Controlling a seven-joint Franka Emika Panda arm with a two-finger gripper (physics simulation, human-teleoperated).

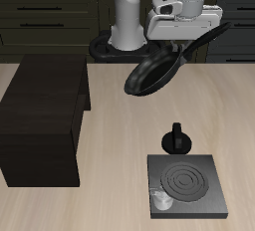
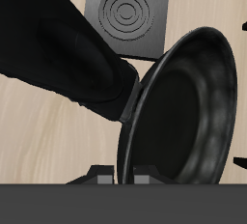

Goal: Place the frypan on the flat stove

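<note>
The frypan (image 1: 156, 70) is hanging in the air, tilted steeply, bowl sloping toward the table and its black inside showing. The gripper (image 1: 187, 42) is clamping its rim, beside the long handle. The flat stove (image 1: 187, 185) is lying well below, near the front edge, its black knob standing just behind it. A dark wooden box (image 1: 42, 120) is sitting well apart.

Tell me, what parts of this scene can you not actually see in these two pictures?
- Gripper fingers: exterior view, hidden by its white body and the frypan handle, so the grip cannot be confirmed.
- Frypan rim: wrist view, partly hidden by the gripper.
- Flat stove knob: wrist view, not visible.
- Dark wooden box: its contents are hidden by its walls.
</note>
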